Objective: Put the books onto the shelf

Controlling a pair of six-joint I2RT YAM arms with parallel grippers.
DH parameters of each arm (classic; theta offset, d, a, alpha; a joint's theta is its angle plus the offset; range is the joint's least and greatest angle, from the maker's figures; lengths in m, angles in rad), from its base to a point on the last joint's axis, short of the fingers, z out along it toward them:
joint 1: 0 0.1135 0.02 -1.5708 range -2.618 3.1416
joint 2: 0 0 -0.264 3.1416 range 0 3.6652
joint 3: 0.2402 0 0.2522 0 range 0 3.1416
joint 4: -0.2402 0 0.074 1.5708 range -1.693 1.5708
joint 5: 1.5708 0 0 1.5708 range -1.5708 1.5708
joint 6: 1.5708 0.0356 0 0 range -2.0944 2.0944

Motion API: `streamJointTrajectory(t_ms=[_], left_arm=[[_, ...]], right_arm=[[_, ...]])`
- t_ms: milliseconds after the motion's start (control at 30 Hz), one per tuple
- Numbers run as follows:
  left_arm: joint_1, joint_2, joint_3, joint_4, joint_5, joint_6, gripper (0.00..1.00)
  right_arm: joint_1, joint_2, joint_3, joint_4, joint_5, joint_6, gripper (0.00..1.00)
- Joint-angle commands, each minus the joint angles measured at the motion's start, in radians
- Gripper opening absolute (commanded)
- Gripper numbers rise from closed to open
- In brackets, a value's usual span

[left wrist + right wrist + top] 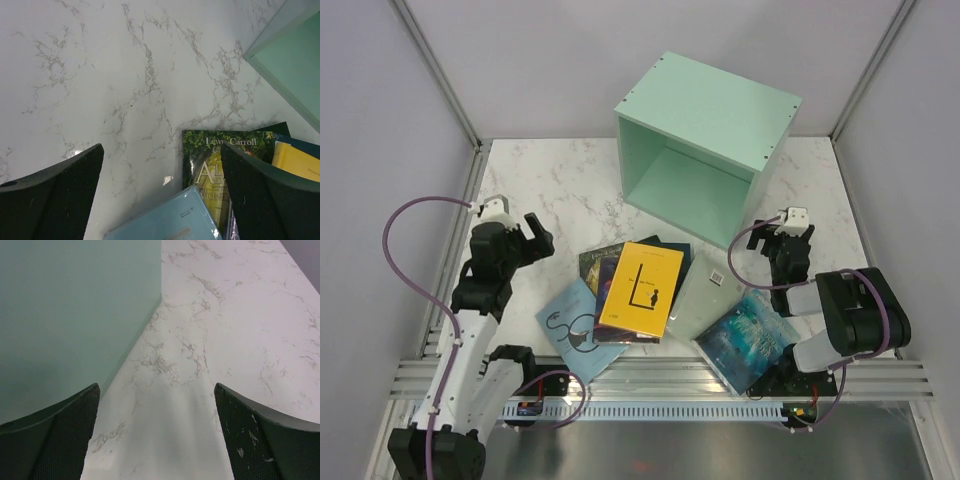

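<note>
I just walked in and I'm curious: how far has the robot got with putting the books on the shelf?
Done: nothing yet; the shelf shows no book inside. In hand: nothing; the left gripper and right gripper are both open, holding nothing. Left: all the books, lying in a loose overlapping pile on the table in front of the shelf.

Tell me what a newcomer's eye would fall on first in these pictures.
The big mint-green shelf stands at the back of the marble table, its open face toward the arms. In front of it lies a loose heap of books, with a yellow book on top. The left tool and right tool hang open and empty, one on either side of the heap.
</note>
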State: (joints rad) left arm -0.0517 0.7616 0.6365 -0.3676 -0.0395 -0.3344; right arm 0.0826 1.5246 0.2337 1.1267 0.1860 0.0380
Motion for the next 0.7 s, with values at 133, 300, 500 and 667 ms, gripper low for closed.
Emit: streamJointTrajectory(t_ms=[133, 300, 500, 667], left_arm=[[0.004, -0.117, 0.175, -0.226, 0.101, -0.035, 1.00], [0.004, -0.248, 0.218, -0.370, -0.041, -0.133, 1.00], [0.004, -0.285, 0.244, -0.441, -0.018, -0.146, 1.00], [-0.006, -0.128, 0.247, -0.478, 0.204, -0.158, 1.00]], right_arm=[[0.011, -0.194, 0.088, -0.235, 0.147, 0.046, 0.98], [0.009, -0.458, 0.179, -0.565, 0.337, 0.257, 0.98], [0.006, -0.534, 0.586, -1.373, 0.249, 0.701, 0.98], [0.008, -0.625, 0.567, -1.489, -0.043, 0.753, 0.98]])
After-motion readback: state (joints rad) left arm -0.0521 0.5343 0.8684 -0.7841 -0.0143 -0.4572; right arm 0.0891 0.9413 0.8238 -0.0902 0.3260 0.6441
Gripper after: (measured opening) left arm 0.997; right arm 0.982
